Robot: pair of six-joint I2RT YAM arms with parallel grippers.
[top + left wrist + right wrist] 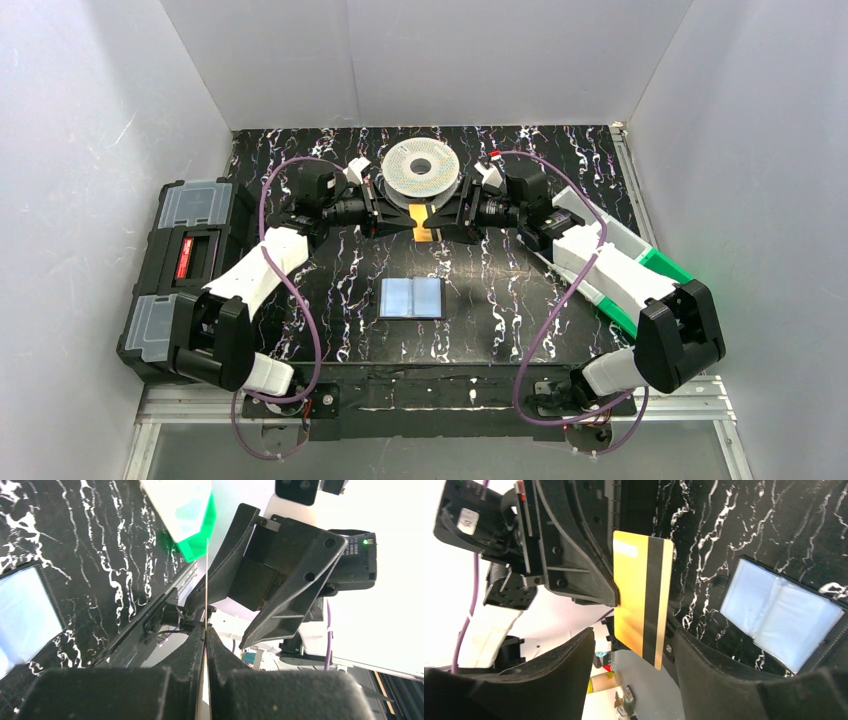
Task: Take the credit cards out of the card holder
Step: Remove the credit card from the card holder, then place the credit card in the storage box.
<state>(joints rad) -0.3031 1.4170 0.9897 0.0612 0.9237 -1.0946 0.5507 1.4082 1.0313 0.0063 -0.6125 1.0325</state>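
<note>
The card holder (412, 297) lies open on the table's middle, its bluish-grey inside up; it also shows in the right wrist view (781, 615) and at the left edge of the left wrist view (25, 615). My left gripper (400, 215) is shut on the orange-tan credit card (424, 232), held in the air behind the holder. In the left wrist view the card (206, 580) is edge-on between the closed fingertips (197, 640). My right gripper (450, 215) faces it, open, its fingers either side of the card (641, 595) without touching. No other card shows.
A black toolbox (185, 265) stands along the left edge. A white spool (420, 170) lies at the back centre. A green and white box (640, 260) lies at the right under the right arm.
</note>
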